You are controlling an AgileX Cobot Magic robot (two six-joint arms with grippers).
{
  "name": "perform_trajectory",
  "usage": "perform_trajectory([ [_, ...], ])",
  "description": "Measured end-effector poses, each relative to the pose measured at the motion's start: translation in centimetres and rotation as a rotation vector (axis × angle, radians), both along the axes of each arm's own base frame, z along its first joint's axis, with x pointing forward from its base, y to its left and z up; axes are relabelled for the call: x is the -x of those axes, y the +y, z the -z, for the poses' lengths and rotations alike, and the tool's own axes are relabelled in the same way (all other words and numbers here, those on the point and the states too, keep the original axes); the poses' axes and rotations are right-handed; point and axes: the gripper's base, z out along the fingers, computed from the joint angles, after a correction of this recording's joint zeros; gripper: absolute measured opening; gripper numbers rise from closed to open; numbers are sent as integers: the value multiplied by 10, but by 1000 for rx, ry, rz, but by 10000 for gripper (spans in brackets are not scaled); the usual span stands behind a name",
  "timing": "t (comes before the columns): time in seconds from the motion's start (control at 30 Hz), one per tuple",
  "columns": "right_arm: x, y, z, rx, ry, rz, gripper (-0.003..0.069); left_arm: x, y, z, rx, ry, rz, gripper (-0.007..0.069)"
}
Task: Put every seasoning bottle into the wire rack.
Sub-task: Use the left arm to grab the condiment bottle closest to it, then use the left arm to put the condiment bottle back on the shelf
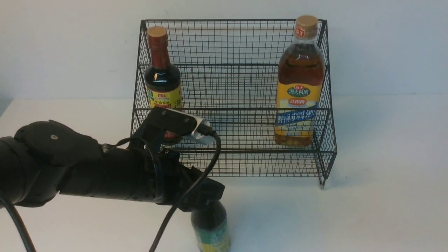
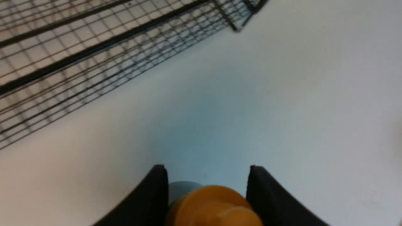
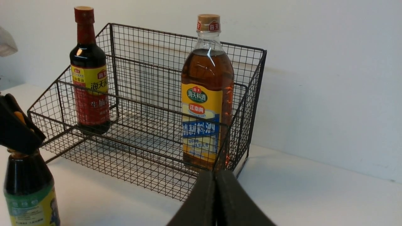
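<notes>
**Left gripper on the cap, right gripper closed**

We see the left arm (image 1: 87, 171) lying almost level in front of the wire rack (image 1: 231, 87), stretched across the left half of its front. The wrist bends down just before the rack's lower front edge. There the left gripper (image 2: 206, 168) points downward, and its two black fingers (image 2: 150, 194) sit one on each side of the small dark bottle's (image 1: 211, 227) orange nozzle cap (image 2: 210, 204), apparently touching it. The right gripper (image 3: 216, 172) is held up in front of the rack, well off to the right, its fingers pressed together on nothing.

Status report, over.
Left gripper around orange cap of small bottle, grip unconfirmed. Right gripper shut, empty. Red-label bottle and amber bottle in rack. Nothing blocking.
</notes>
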Motion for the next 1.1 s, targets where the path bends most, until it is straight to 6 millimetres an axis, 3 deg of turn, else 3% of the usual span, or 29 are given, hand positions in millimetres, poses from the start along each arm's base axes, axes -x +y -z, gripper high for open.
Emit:
perform_trajectory([
  [0.03, 0, 0, 0, 0, 1, 0, -15, 2, -1, -2, 9, 7, 12, 290],
  [0.07, 0, 0, 0, 0, 1, 0, -15, 5, -4, -23, 44, -10, 66, 290],
  [0.1, 0, 0, 0, 0, 1, 0, -15, 4, -5, -25, 49, -9, 71, 290],
  [0.17, 0, 0, 0, 1, 2, 0, -15, 6, -7, -62, 79, -72, 122, 290],
  [0.23, 0, 0, 0, 1, 2, 0, -15, 3, -8, -81, 85, -127, 123, 290],
  [0.27, 0, 0, 0, 1, 2, 0, -15, -2, -8, -100, 78, -191, 119, 290],
  [0.47, 0, 0, 0, 1, 3, 0, -15, -27, -12, -133, 33, -341, 87, 290],
  [0.63, 0, 0, 0, 2, 4, 0, -15, -53, -18, -125, 19, -365, 20, 289],
  [0.87, 0, 0, 0, 2, 4, 0, -15, -98, -26, -84, -45, -390, -92, 289],
  [1.1, 0, 0, 0, 2, 5, 0, -15, -117, -31, -53, -87, -356, -111, 288],
])
